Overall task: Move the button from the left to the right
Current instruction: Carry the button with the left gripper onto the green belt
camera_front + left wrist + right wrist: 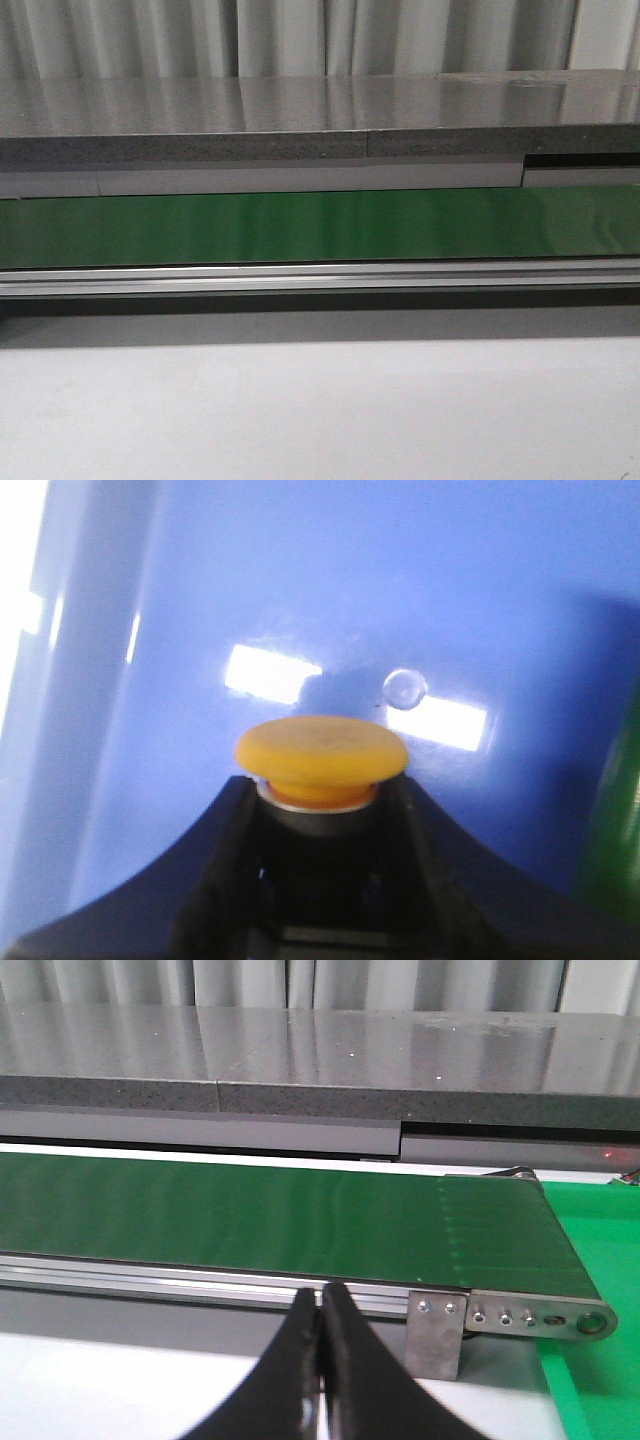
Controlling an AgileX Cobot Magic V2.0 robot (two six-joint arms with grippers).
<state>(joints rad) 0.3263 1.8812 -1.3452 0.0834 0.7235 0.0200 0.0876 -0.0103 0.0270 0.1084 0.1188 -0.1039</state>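
Before me runs the long green conveyor belt (320,226), my right gripper (320,1332) sits near its end with fingers pressed together on nothing, and my left gripper (322,810) pinches the button (321,755) above a glossy blue surface (400,600).

The green conveyor belt (320,226) carries nothing, apparently.

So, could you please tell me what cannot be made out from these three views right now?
- Button body: hidden between the left claw fingers in the left wrist view; only the cap shows.
- Blue surface behind it: too close and blurred to identify.
- Front view: neither arm nor the button appears.
- Conveyor belt: both ends are cut off by the front view's edges.
- Right claw: shut and holding nothing.
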